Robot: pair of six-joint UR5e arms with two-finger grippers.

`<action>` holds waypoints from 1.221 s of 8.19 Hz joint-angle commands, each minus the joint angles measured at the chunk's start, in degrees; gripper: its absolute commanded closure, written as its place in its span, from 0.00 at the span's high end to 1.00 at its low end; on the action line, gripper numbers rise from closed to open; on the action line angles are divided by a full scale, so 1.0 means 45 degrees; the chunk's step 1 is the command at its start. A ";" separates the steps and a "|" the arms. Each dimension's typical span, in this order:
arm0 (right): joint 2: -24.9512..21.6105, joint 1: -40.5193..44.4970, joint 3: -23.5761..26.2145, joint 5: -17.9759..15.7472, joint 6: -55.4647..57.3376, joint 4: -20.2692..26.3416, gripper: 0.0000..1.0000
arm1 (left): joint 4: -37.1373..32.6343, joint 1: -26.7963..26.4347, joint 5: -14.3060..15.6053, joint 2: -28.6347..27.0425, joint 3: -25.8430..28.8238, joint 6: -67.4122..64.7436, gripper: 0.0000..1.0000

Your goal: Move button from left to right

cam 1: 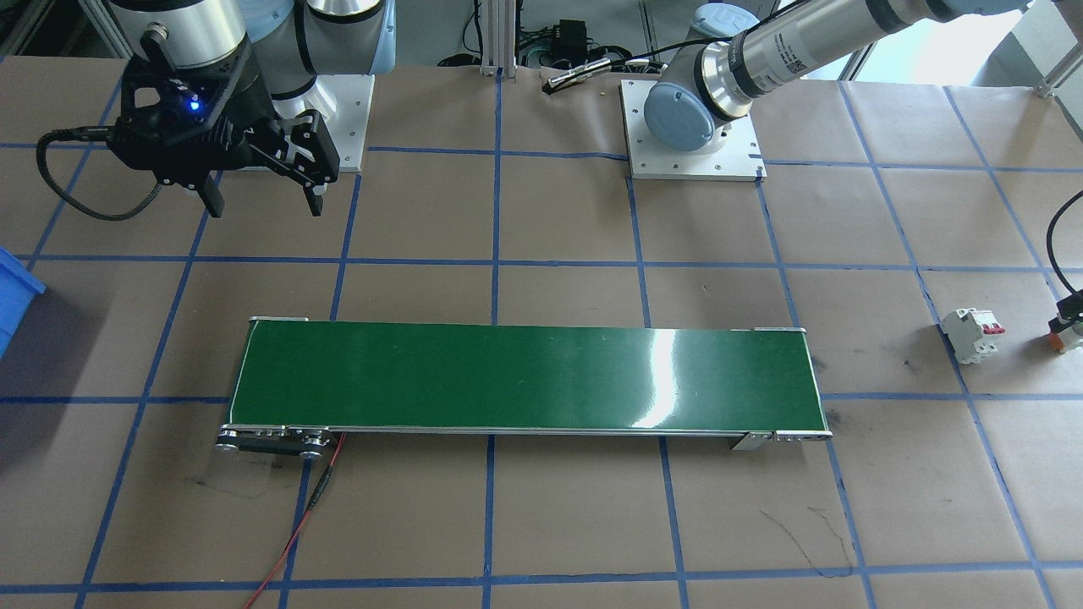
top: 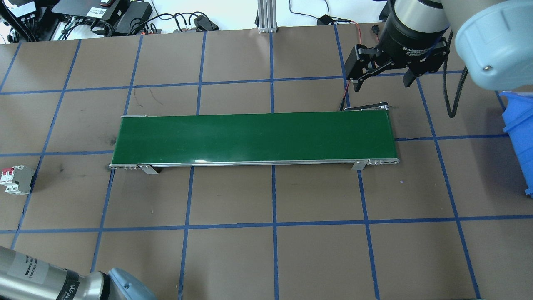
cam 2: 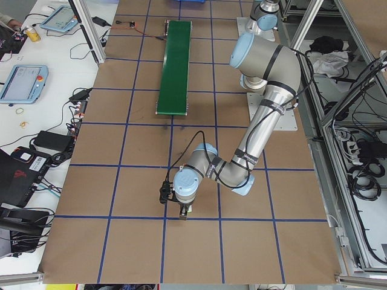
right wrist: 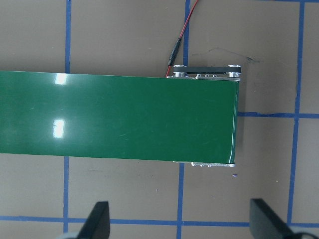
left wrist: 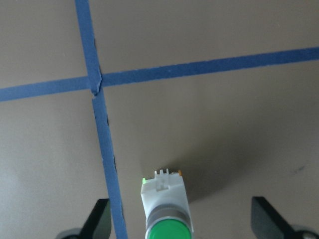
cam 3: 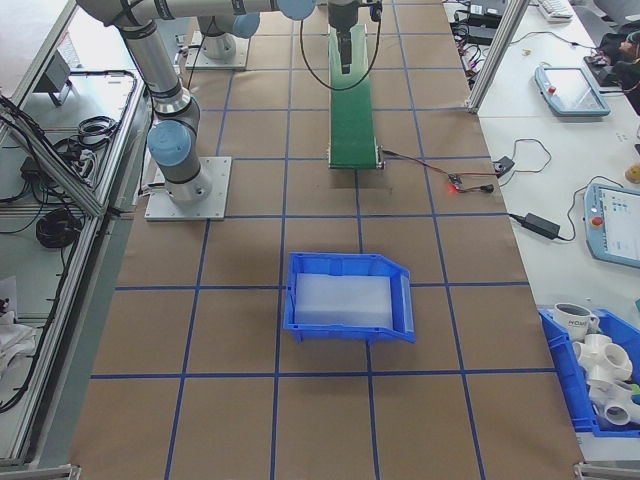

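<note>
Brown paper marked off by blue tape lines covers the bench (top: 233, 250), and a long green conveyor belt (top: 254, 137) lies across its middle. A white circuit breaker (cam 1: 973, 334) with red levers sits near the bench's left end, and a blue bin (cam 3: 348, 297) stands toward the right end.

At that left end, the left gripper (left wrist: 182, 226) hangs low over the paper with its jaws wide apart. The button (left wrist: 165, 209) lies on the paper between the two fingers, touching neither, its green cap toward the camera and just beside a blue tape line. In the front-facing view it shows only at the picture's edge (cam 1: 1068, 331), likely just past the circuit breaker.

Over the belt's right end, the right gripper (top: 383, 81) hovers above the bench, its jaws also spread and holding nothing. A red wire (cam 1: 296, 524) runs from that end of the belt.
</note>
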 commanded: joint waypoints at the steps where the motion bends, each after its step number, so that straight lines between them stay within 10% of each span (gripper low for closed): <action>1: 0.0000 0.0005 -0.0016 0.0000 0.0000 -0.0010 1.00 | 0.0481 0.0002 0.0005 -0.0276 0.0002 0.0005 1.00; 4: 0.0000 0.0005 0.0003 0.0000 0.0000 -0.0010 1.00 | 0.0422 0.0002 0.0005 -0.0296 -0.0037 -0.0015 0.91; 7: 0.0000 0.0005 0.0003 0.0000 0.0000 -0.0010 1.00 | 0.0344 0.0002 0.0567 -0.0276 0.0002 0.0063 0.28; 10: 0.0000 0.0005 0.0003 0.0000 0.0000 -0.0010 1.00 | 0.0324 0.0022 0.0611 -0.0296 0.0002 0.0218 0.01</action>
